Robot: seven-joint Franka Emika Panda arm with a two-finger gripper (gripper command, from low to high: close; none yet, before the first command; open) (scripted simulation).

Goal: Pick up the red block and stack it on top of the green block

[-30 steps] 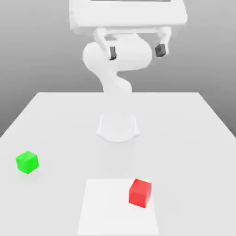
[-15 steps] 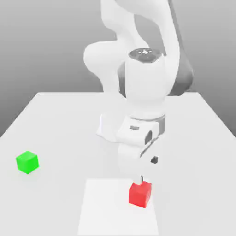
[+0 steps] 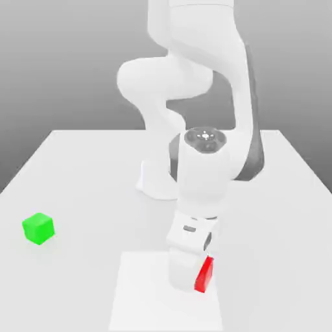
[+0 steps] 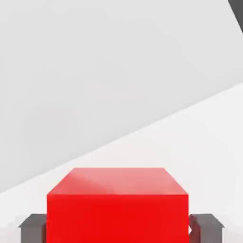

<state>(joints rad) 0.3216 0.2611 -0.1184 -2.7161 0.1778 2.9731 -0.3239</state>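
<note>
The red block (image 3: pixel 205 275) sits on a paler square patch (image 3: pixel 142 305) of the white table, near the front; just a sliver of it shows past my hand. My gripper (image 3: pixel 194 282) has come straight down over it. In the hand view the red block (image 4: pixel 117 209) fills the gap between two dark pads (image 4: pixel 33 227), which press against its opposite sides. The gripper (image 4: pixel 117 230) is shut on the block, which still rests on the surface. The green block (image 3: pixel 38 228) stands alone at the exterior view's left, well apart from the arm.
The white table (image 3: pixel 78 168) stretches wide around both cubes. My arm's base (image 3: pixel 155 185) stands at the table's middle, behind the red block. Between the green block and the paler patch lies bare tabletop.
The hand dropped from high above the table down onto the red block. Its fingers, wide apart before, have closed on the block's sides. Neither cube has moved.
</note>
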